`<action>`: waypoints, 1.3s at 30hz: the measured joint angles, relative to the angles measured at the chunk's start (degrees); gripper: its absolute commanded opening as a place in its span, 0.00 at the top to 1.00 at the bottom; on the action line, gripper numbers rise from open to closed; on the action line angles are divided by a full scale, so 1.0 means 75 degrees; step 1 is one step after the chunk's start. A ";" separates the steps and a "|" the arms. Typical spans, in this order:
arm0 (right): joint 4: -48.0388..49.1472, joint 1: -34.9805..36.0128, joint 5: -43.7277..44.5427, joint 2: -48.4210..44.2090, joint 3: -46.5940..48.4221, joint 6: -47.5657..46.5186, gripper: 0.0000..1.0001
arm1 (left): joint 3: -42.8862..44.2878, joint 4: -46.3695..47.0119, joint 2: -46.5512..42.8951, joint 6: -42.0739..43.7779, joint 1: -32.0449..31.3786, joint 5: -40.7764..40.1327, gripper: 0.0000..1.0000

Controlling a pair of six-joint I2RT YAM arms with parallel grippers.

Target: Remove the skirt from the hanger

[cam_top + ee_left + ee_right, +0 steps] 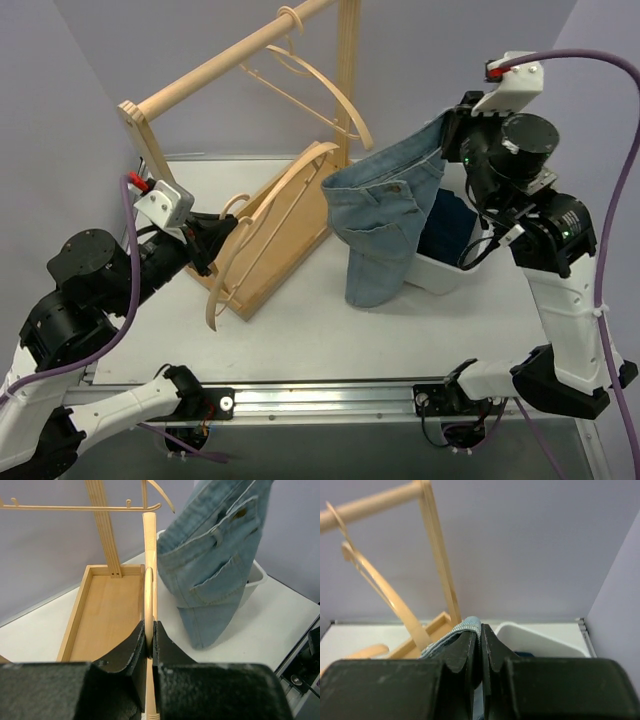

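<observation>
A light blue denim skirt (385,220) hangs in the air over the table's right half. My right gripper (442,130) is shut on its waistband at the top right corner. The right wrist view has the denim edge (465,628) pinched between the shut fingers of that gripper (481,635). My left gripper (213,245) is shut on a curved wooden hanger (270,215) low on the left. In the left wrist view the hanger (149,555) runs up from that gripper (150,640), and the skirt (215,555) hangs just right of its far end. I cannot tell whether they touch.
A wooden clothes rack with a tray base (285,250) and a top rail (230,60) stands at the back left. A second hanger (320,85) hangs on the rail. A white bin (440,275) holding dark blue cloth sits behind the skirt on the right.
</observation>
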 measured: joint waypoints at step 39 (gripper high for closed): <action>0.4765 -0.0577 0.2075 0.2818 0.3413 -0.5257 1.00 | -0.1309 0.0417 0.0233 -0.0624 0.0000 0.0915 0.98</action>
